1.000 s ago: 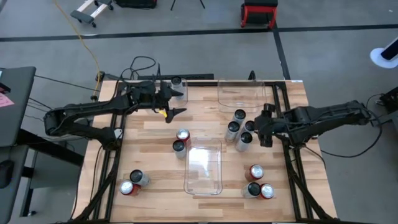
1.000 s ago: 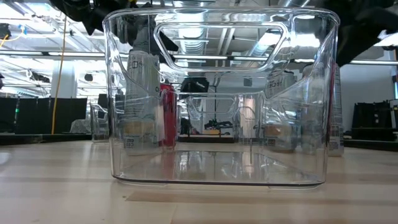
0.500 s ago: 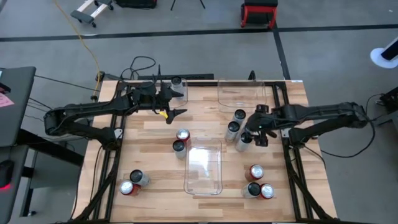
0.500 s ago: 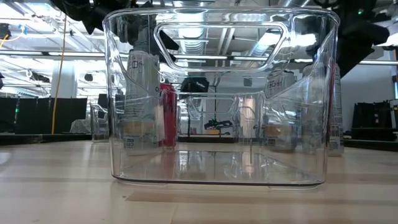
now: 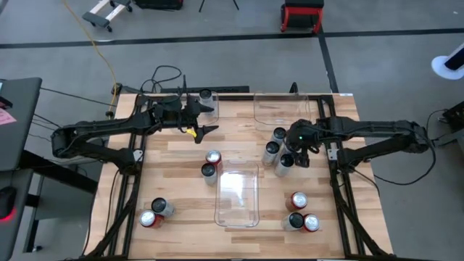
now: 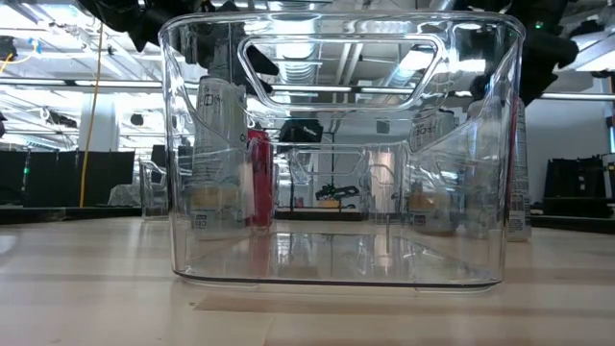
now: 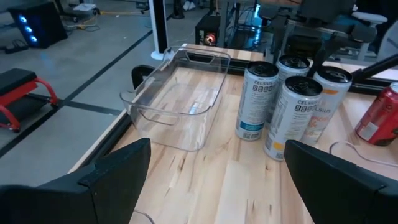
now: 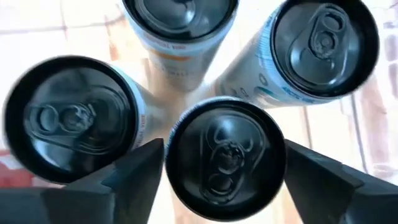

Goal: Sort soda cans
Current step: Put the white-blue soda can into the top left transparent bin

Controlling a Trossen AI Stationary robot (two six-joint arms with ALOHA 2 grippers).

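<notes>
R tool (image 5: 299, 147) moved over silver cans (image 5: 279, 148), open astride one; wood tabletop (image 5: 181, 174), L tool (image 5: 205, 118) open.

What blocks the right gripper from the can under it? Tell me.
Nothing visible. The right gripper hangs open above the cluster of four cans, its fingers straddling the black-topped can; three neighbouring cans crowd close around it.

Light wooden bench (image 5: 181, 156) on a grey workshop floor, a clear plastic bin (image 5: 238, 197) at its centre, a second clear bin (image 5: 280, 111) at the far edge, a red stool (image 5: 302, 14) beyond, a yellow cable (image 5: 100, 51) trailing across the floor
</notes>
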